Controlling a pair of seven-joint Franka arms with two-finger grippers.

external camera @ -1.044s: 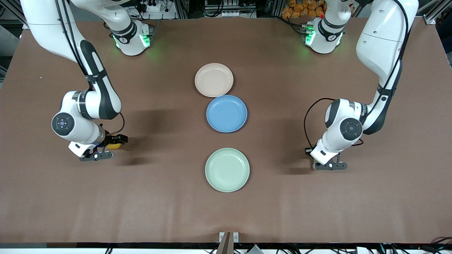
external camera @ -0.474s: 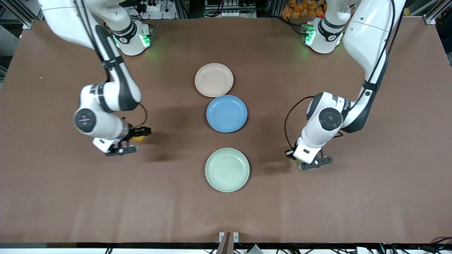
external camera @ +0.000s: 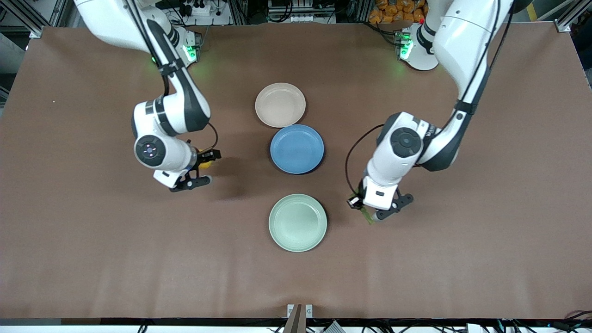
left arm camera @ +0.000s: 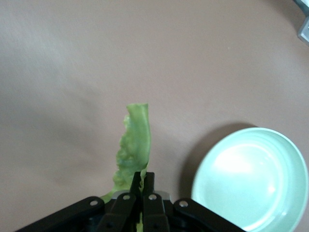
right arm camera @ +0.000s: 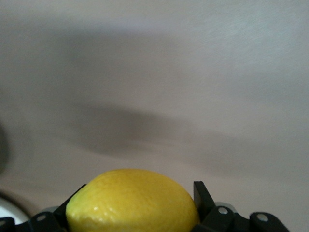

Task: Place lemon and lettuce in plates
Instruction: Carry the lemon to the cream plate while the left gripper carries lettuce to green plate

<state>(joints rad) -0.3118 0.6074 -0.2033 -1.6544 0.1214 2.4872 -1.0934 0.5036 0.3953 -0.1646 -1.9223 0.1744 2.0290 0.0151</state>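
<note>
Fingers on both grippers are closed tight on their loads right now. The right gripper [right arm camera: 135,212] has the lemon [right arm camera: 133,200] pinched between its pads, and the left gripper [left arm camera: 143,181] has its two fingers squeezed almost together on the stem end of the lettuce [left arm camera: 133,147], with the leaf hanging free below it.

What's changed over the last second: both arms have swung in from the table's ends toward the row of plates in the middle — so both pickups are done and this is the carry stage. Neither item is in a plate yet.

Taking the blue plate [external camera: 297,149] as the landmark: the lemon [external camera: 206,161] is up in the air over bare table, beside the blue plate toward the right arm's end. The lettuce [external camera: 365,213] is also airborne over bare table, toward the left arm's end from the blue plate. The mint green plate [external camera: 298,222] sits nearer the front camera than the blue one, and the left wrist view shows its rim just beside the dangling leaf — my guess is that's where the lettuce is headed. The beige-pink plate [external camera: 280,104] touches the blue plate's edge on the robots' side and looks like the likely lemon spot, though the right gripper [external camera: 202,167] isn't over it yet. All three plates are empty.
</note>
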